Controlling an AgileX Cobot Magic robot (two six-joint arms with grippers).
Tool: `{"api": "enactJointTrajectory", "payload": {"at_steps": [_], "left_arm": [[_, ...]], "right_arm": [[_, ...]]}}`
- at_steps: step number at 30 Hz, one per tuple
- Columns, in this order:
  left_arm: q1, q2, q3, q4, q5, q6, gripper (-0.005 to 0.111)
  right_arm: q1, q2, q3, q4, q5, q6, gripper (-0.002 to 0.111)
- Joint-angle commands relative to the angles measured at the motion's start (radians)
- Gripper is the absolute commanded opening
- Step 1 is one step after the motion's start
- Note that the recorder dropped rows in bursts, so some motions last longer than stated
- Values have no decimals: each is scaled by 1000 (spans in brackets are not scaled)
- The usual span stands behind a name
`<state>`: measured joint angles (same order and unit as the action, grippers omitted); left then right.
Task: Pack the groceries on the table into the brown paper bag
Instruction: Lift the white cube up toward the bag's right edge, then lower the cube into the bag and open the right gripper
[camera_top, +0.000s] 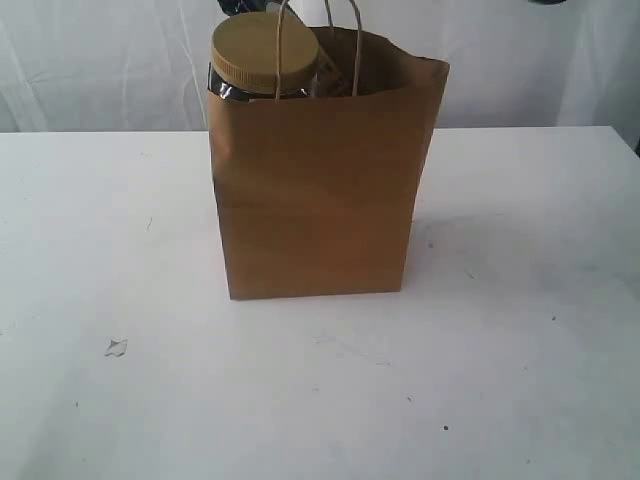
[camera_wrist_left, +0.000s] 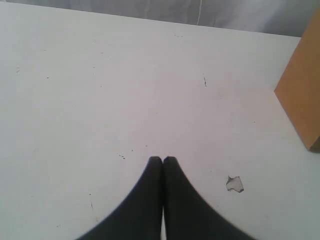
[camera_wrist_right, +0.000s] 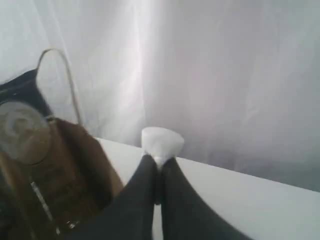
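The brown paper bag (camera_top: 315, 200) stands upright mid-table (camera_top: 500, 350). A tan-lidded clear nut jar (camera_top: 265, 50) pokes out of its top left, behind a loop handle. My right gripper (camera_wrist_right: 160, 161) is shut on the neck of a white garlic bulb, pinched at its fingertips beside the bag's open top (camera_wrist_right: 75, 165). Inside the bag a dark jar with a silvery lid (camera_wrist_right: 20, 131) shows. My left gripper (camera_wrist_left: 162, 160) is shut with nothing in it, low over bare table, the bag's corner (camera_wrist_left: 302, 95) off to one side. Neither gripper shows in the exterior view.
A small chipped patch (camera_top: 116, 347) marks the tabletop left of the bag; the same patch (camera_wrist_left: 234, 183) lies close to the left fingertips. White curtain (camera_wrist_right: 225, 75) hangs behind the table's far edge.
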<state>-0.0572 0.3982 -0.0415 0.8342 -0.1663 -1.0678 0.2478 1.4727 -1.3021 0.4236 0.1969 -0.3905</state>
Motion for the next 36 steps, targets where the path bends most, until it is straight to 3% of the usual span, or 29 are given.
{"api": "enactJointTrajectory", "payload": {"at_steps": [1, 6, 20, 26, 31, 33, 36], "left_arm": [[-6, -7, 4, 12, 2, -6, 0], [-6, -7, 4, 12, 2, -6, 0], [-6, -7, 4, 12, 2, -6, 0], [-6, -7, 4, 12, 2, -6, 0], [-6, -7, 4, 12, 2, -6, 0], [-6, -7, 4, 12, 2, -6, 0], [-6, -7, 4, 12, 2, -6, 0]], "right_arm": [[84, 15, -3, 35, 24, -214, 0], [148, 19, -3, 35, 30, -368, 0], [171, 99, -3, 142, 23, -384, 1], [171, 124, -3, 142, 25, -399, 30], [171, 126, -3, 148, 25, -399, 44], [171, 126, -3, 148, 29, -399, 59], [171, 126, -3, 148, 31, -392, 64]]}}
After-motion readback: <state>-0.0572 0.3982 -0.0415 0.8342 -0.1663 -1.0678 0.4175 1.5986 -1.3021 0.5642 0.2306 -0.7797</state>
